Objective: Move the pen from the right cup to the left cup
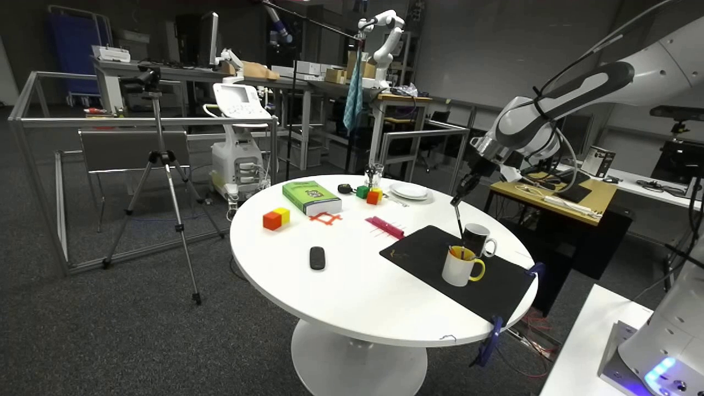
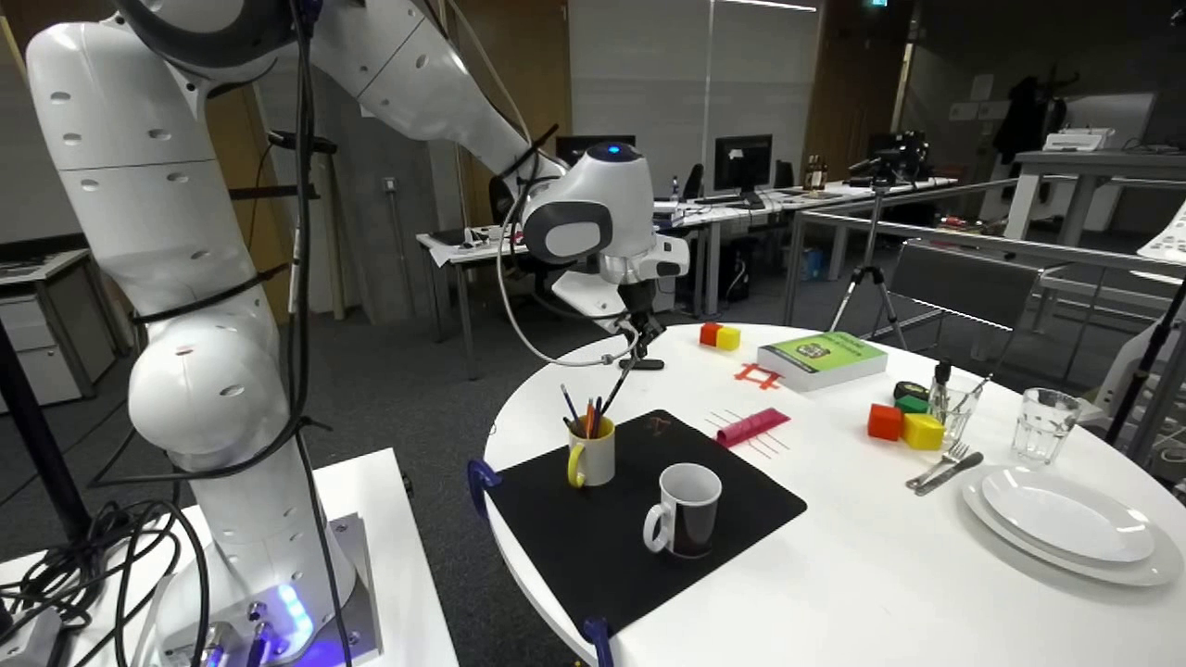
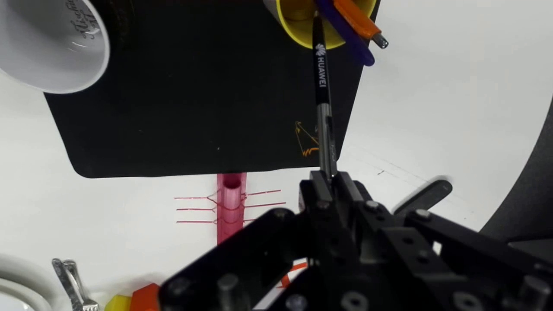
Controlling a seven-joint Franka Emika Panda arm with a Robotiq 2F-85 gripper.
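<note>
Gripper [image 3: 331,177] clenched on Huawei pen [image 3: 322,101], lower tip at mouth of yellow-lined mug [image 1: 457,271], depth past rim unclear. Black-fronted mug [image 2: 695,525] farther off. Likely insertion step; next, ease down beside orange pen [image 3: 357,19], purple pen [image 3: 348,38], then let go.

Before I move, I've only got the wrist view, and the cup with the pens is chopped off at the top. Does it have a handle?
Observer: Yes, the yellow-lined cup has a yellow handle; both exterior views show it.
Operator: Ooh! What about the cup that's white inside?
Observer: That black-and-white cup has a white handle.
Operator: And is there any glass near the plates that I can't see?
Observer: Yes, in an exterior view a clear drinking glass stands near the white plates.
</note>
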